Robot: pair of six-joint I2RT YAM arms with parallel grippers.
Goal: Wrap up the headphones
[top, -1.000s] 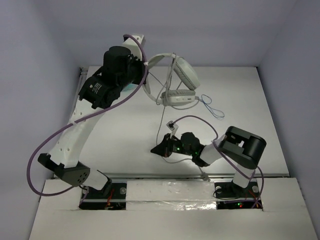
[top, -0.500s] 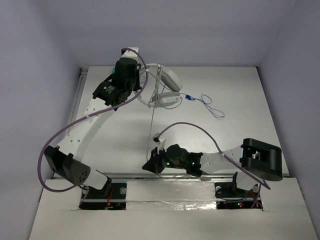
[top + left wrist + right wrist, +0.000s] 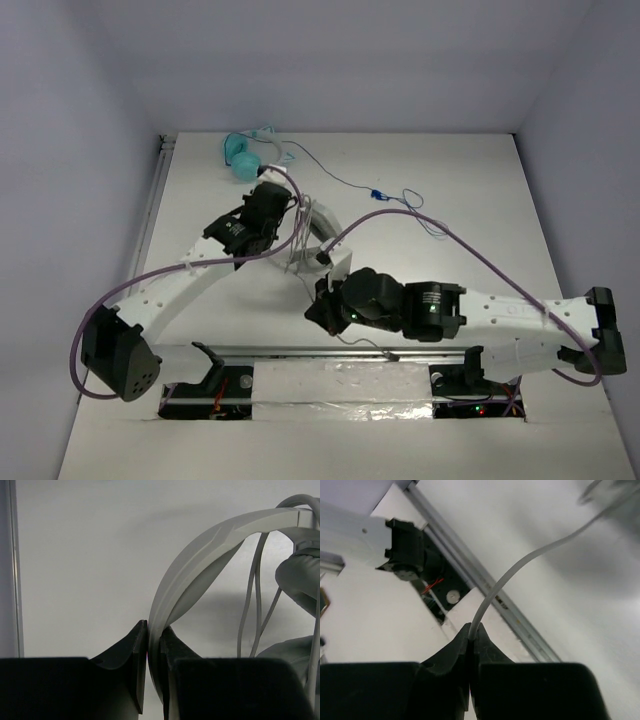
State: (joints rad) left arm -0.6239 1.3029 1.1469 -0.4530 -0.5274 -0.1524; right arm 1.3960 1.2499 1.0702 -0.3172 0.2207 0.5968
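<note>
Headphones (image 3: pixel 322 216) pulled nearer; left gripper (image 3: pixel 148 641) clamps headband (image 3: pixel 215 539), right gripper (image 3: pixel 471 633) pinches cable (image 3: pixel 520 563), mid-wrap; next loop needs tension

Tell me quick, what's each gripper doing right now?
Left gripper: closed on the white headphones' headband.
Right gripper: closed on the thin grey cable.
</note>
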